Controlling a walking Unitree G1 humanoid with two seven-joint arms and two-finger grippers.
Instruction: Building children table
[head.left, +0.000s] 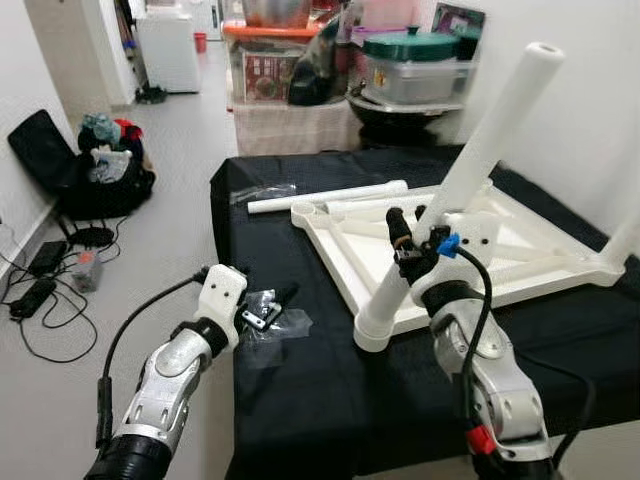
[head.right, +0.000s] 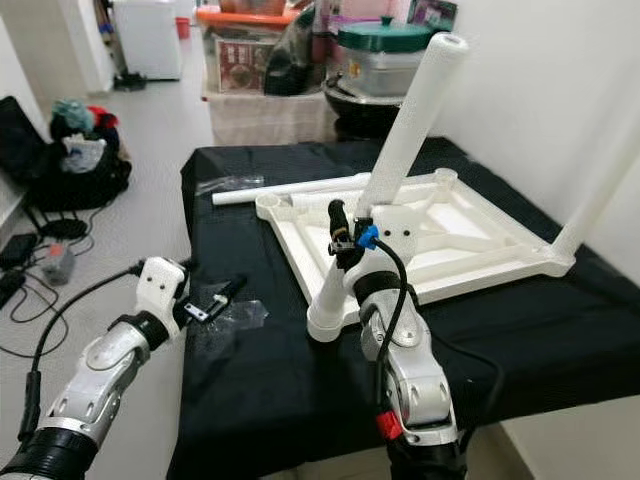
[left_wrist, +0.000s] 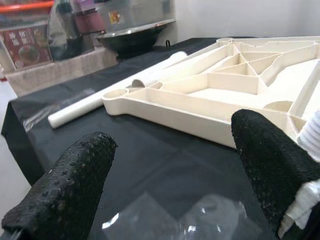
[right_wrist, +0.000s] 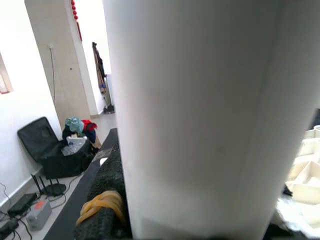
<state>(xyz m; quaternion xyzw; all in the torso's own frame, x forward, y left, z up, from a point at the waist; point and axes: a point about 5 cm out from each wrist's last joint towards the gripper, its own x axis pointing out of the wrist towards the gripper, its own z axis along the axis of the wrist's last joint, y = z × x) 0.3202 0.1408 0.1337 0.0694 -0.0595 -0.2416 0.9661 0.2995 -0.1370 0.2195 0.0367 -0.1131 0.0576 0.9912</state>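
Meanwhile, right gripper (head.left: 412, 232) clamps 1 tilted white leg (head.left: 455, 190) at the upturned tabletop's (head.left: 520, 262) near corner; left gripper (head.left: 275, 303), fingers wide, hovers over a plastic hardware bag (head.left: 265, 318); another leg (head.left: 325, 197) lies beyond.

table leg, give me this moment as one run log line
right gripper: shut on table leg, tilted in corner socket | left gripper: open over black cloth | tabletop: upside down | spare leg: lying loose

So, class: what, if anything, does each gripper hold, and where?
The right gripper holds the white table leg on its lower half, above the corner socket. The left gripper holds nothing.
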